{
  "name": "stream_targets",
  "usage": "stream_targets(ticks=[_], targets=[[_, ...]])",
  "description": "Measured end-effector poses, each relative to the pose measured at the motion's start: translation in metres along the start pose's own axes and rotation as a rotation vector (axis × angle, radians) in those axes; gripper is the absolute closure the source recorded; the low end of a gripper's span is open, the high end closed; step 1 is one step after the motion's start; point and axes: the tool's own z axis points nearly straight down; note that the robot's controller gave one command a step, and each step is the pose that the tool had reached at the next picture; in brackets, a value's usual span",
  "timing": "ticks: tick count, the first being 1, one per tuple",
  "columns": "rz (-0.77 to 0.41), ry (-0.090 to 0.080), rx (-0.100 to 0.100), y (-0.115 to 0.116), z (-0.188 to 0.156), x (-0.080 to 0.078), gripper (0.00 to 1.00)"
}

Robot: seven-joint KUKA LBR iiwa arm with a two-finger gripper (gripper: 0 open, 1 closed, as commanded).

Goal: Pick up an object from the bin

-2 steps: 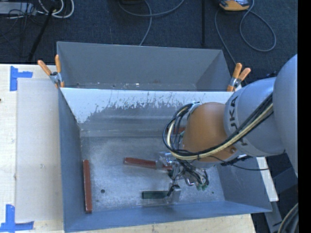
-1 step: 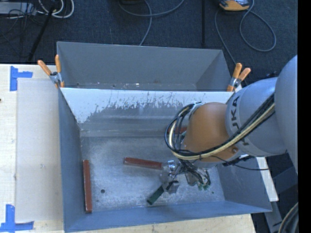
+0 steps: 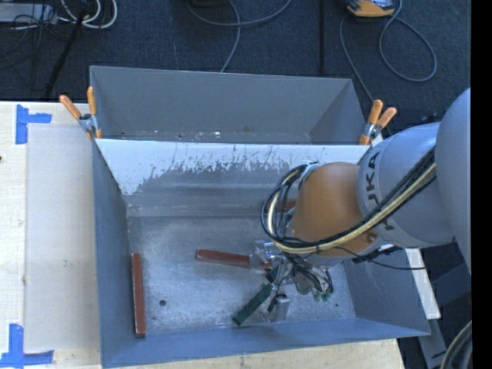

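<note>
My gripper (image 3: 277, 292) is low in the bin's front right part, under the orange wrist cover. A dark green, flat, elongated piece (image 3: 250, 310) lies slanted right beside its tip, toward the front wall; whether they touch I cannot tell. A reddish-brown stick-like tool (image 3: 223, 257) lies flat on the bin floor just left of the gripper, its right end reaching under the wrist. A small greenish item (image 3: 320, 287) sits just right of the gripper, partly hidden by cables.
A long brown strip (image 3: 138, 294) lies along the bin's left wall, far from the gripper. The arm and its cables cover the bin's right side. Bare floor shows between the strip and the reddish tool.
</note>
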Motion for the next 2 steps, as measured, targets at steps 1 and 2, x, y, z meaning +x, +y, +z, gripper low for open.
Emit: stream_targets(ticks=[1,2], targets=[[0.031,-0.010,0.001,0.0176,0.0172,0.0129,0.00],[0.026,-0.001,0.000,0.0183,0.0187,0.0152,1.00]])
